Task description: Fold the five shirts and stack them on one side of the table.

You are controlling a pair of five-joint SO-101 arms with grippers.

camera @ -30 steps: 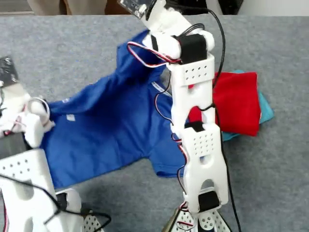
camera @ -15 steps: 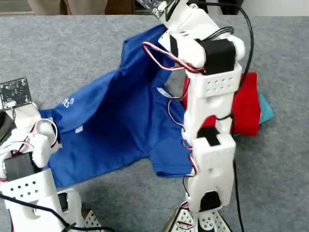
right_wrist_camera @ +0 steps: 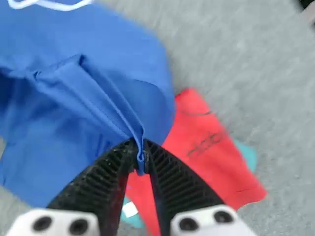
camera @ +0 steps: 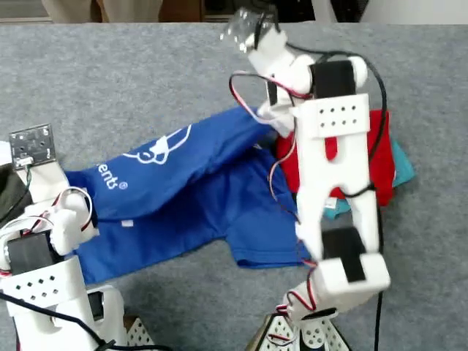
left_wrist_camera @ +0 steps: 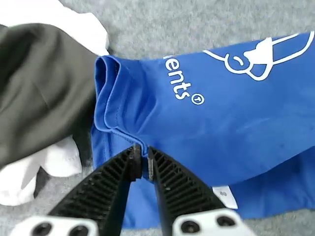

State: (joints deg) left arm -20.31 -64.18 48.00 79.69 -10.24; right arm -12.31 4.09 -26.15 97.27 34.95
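A blue shirt [camera: 175,190] with white print lies across the middle of the grey table, its far half folded over toward the front. My left gripper [left_wrist_camera: 141,164] is shut on the blue shirt [left_wrist_camera: 221,118] at a bunched hem on the shirt's left end. My right gripper [right_wrist_camera: 139,157] is shut on the blue shirt [right_wrist_camera: 74,98] at a seam, held above the table by the shirt's right end. A folded red shirt [camera: 376,157] lies on a teal shirt [camera: 402,164] at the right, partly behind the right arm [camera: 333,168].
A dark garment [left_wrist_camera: 34,93] and a white garment [left_wrist_camera: 54,157] lie heaped by the left arm [camera: 44,241] at the table's left edge. Bare grey table [camera: 110,73] stretches along the far side and at the front right.
Both grippers have drawn the shirt's far edge toward the front, folding it over so the white print faces up. The right arm swung right and toward the front; the left arm pulled back toward its base.
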